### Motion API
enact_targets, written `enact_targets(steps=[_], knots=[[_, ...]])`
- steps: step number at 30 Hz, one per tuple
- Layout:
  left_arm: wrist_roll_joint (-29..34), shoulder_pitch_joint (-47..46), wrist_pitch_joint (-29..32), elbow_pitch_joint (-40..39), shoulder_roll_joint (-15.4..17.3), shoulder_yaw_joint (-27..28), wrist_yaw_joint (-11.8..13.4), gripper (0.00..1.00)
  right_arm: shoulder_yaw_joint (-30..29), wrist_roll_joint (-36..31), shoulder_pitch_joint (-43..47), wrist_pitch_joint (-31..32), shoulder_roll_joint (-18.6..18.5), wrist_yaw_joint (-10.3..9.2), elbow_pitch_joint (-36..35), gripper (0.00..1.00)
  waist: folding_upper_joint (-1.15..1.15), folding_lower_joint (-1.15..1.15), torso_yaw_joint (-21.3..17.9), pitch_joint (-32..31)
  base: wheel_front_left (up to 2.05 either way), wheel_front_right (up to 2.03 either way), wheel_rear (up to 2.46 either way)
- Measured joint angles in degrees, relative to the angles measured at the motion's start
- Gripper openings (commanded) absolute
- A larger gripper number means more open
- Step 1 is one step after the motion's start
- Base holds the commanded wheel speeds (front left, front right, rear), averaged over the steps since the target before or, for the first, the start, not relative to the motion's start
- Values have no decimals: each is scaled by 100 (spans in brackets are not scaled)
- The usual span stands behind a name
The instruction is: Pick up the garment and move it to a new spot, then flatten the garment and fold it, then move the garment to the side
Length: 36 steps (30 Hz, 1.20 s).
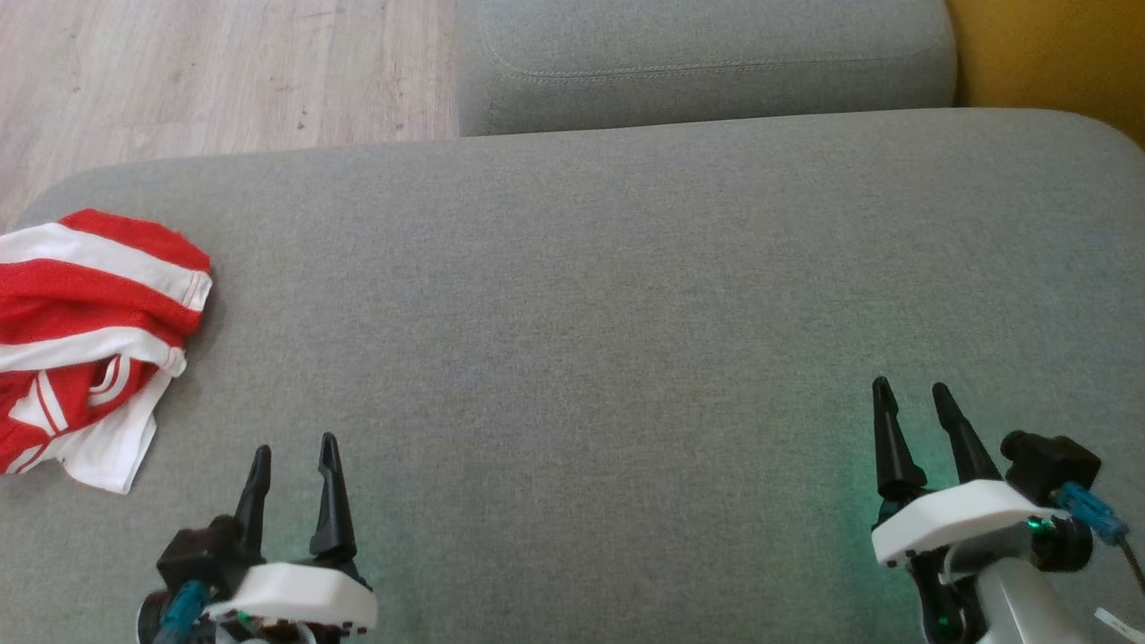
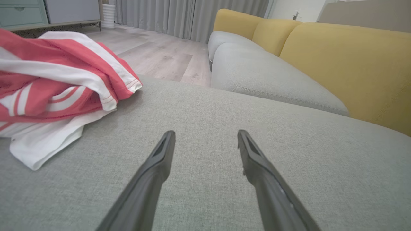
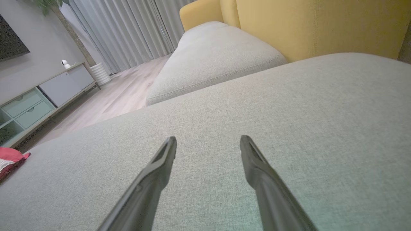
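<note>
Now, left pincer (image 1: 295, 444) and right pincer (image 1: 911, 385) hang wide, empty, over the cushion (image 1: 581, 295). Garment (image 1: 89, 331) sits bunched just ahead-left of the left one, so likely its grab.

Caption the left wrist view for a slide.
Open left gripper pointing across a grey sofa cushion, crumpled red-and-white shorts lying to its left.

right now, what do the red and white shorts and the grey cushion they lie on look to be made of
Shorts: thin, soft matte cloth, likely a light knit or polyester; they slump in loose folds and show stitched hems. Grey cushion: matte woven upholstery fabric, probably over padding, judging by the fine flecked weave and rounded edges.
</note>
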Motion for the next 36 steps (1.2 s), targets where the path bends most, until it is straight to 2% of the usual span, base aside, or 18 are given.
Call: enact_targets(steps=[10,15,25,30,36], knots=[[617,113,-153,-163,-4,-2,234,100,-89,-779,4,-140,19,0,-159,100,0,0,-23,-14,0,0,0],[933,166,-245,-108,-5,-2,330,100,-122,-1163,10,-227,35,0,16,100,0,0,-16,-5,0,0,0],[1347,204,-353,-27,-9,-33,364,100,-151,-1682,10,-342,56,0,166,100,0,0,28,-9,0,0,0],[1262,200,-353,-23,-11,-47,390,100,-87,-1675,10,-342,54,0,154,100,0,0,255,51,0,0,0],[1110,197,-353,45,-12,-54,521,100,268,-1551,4,-342,54,0,123,100,0,0,827,171,0,0,0]])
